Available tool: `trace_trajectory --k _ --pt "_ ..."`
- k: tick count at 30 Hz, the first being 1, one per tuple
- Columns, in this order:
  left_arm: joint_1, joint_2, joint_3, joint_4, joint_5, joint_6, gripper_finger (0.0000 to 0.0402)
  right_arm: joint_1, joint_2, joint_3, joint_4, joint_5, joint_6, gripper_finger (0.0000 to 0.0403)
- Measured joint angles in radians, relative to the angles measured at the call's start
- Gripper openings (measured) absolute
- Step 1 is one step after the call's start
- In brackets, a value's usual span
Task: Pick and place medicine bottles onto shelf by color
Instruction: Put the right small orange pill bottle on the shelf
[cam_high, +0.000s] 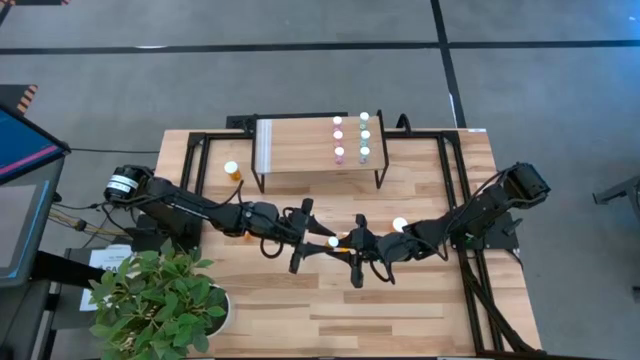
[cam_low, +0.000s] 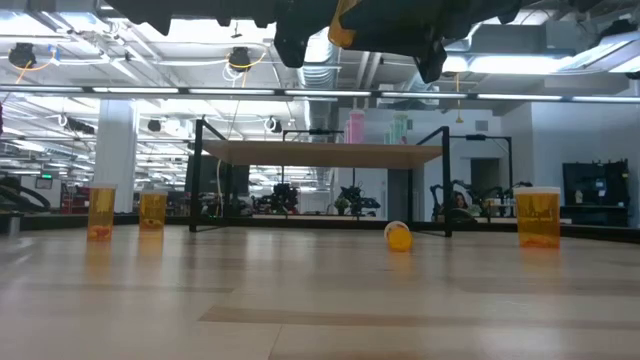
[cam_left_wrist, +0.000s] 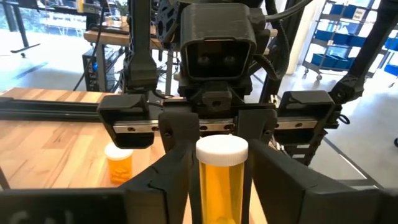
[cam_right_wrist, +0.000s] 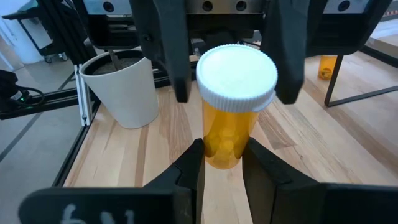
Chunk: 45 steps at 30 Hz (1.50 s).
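Where the arms meet above the worktop (cam_high: 400, 300), we see the right claw (cam_high: 345, 243) gripping an orange bottle (cam_high: 335, 241), left claw (cam_high: 318, 240) fingers straddling it, grip unclear.

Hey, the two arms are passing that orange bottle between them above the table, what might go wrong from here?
1. The right gripper holds the orange bottle by its lower body, while the left gripper stands open around the white cap, with gaps either side. Releasing before it closes would likely drop the bottle.
2. A grip on the cap alone may slip or tilt the bottle.
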Motion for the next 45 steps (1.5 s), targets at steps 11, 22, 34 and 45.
trace_trajectory --k 11,22,34,45 --pt "0.000 0.000 0.000 0.000 0.002 -0.002 0.0101 0.000 0.000 0.000 0.000 0.000 0.000 0.0099" --pt "0.000 0.000 0.000 -0.001 0.001 -0.026 0.0103 0.001 0.000 0.000 0.000 0.005 0.010 0.0168" --pt "0.040 -0.015 0.001 -0.009 0.000 -0.029 0.0103 0.042 -0.097 -0.001 -0.212 -0.039 0.097 0.0232" --pt "0.178 -0.135 0.001 -0.037 -0.488 0.130 0.0105 0.085 -0.120 -0.001 -0.216 -0.020 0.086 0.0224"
